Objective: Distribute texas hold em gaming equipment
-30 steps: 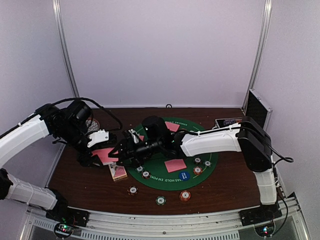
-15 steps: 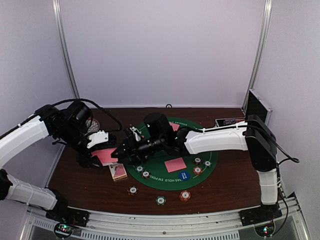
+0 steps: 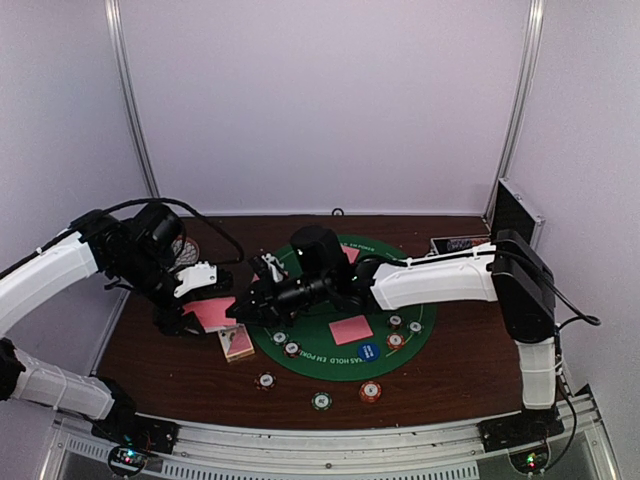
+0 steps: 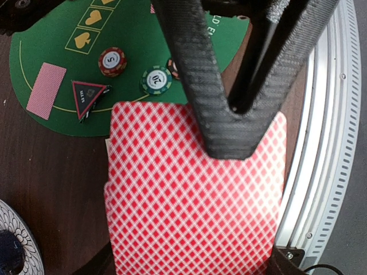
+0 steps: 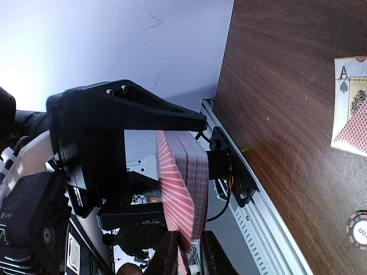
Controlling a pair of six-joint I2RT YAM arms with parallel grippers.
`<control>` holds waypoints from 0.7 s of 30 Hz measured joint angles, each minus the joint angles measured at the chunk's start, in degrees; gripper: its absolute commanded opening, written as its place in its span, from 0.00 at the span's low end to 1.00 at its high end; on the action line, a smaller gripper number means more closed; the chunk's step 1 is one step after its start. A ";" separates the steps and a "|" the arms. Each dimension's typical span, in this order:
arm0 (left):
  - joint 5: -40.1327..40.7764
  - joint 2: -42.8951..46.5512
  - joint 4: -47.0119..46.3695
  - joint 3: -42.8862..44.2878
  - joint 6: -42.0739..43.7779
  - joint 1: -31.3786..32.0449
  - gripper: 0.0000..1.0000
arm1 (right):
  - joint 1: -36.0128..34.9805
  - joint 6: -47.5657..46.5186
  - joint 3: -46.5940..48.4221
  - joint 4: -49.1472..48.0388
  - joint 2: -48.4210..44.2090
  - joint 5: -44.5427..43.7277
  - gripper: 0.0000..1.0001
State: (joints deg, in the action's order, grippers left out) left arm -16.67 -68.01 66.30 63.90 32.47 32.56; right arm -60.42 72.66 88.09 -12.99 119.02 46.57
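Just past the deck (image 4: 189,200) clamped in the left hand (image 4: 229,134), a red chip (image 4: 112,61) shows a 5, and the green chip (image 4: 156,80) beside it reads 20. Farther out from that hand, the green mat (image 4: 51,34) carries a yellow heart and spade in boxes. The triangular marker (image 4: 86,98) has lettering too small to read. From above, the mat's near rim spells HOLD EM. Well away from the right hand (image 5: 192,255), on the bench (image 5: 275,86), a white-faced card (image 5: 347,74) shows an A over a spade.

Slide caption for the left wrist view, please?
Left gripper clamps the red-backed card deck; green mat and chips lie beyond.
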 measured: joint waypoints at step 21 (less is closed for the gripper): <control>1.55 0.15 -0.24 -0.94 -0.02 0.00 0.00 | 6.88 0.66 -7.87 -1.20 -6.51 1.70 0.00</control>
State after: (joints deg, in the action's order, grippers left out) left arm -15.11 -67.85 66.06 62.96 32.45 32.56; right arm -53.54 73.32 80.23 -14.20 112.51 48.27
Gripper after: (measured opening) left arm 0.675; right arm 0.021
